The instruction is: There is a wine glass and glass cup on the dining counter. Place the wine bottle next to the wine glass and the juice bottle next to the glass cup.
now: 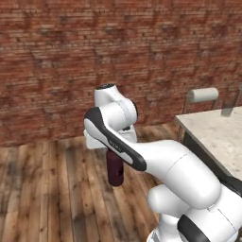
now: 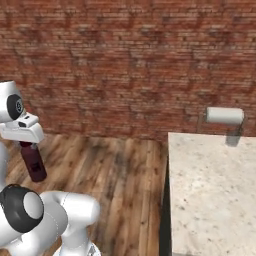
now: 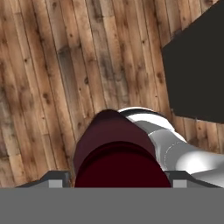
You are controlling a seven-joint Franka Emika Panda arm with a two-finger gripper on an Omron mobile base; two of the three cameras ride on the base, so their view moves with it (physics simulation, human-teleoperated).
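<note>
The juice bottle [image 1: 115,168] hung upright beneath the gripper [image 1: 113,152], well above the wooden plank floor [image 1: 52,189] and clear of any surface. In the left base view its stout maroon body showed below the white hand, partly hidden by the arm's forearm. In the right base view the same bottle [image 2: 33,161] dangled under the gripper [image 2: 27,144] at the far left, its neck tucked up into the hand. The hand view looked straight down on the bottle's maroon cap and shoulder [image 3: 118,153], which sat between the two small finger tips [image 3: 55,183] at the bottom, so the fingers were closed on the bottle at its neck.

The dining counter [image 1: 217,134] stood off to the right of the bottle, well apart from it, its beige speckled top cut by the frame edge. In the right base view the counter [image 2: 210,190] took up the lower right. A cushioned bar stool [image 2: 225,116] stood at its far side, against the red brick wall [image 2: 125,60]. In the hand view the counter's dark base [image 3: 197,70] appeared at the upper right, above the floor planks [image 3: 52,78].
</note>
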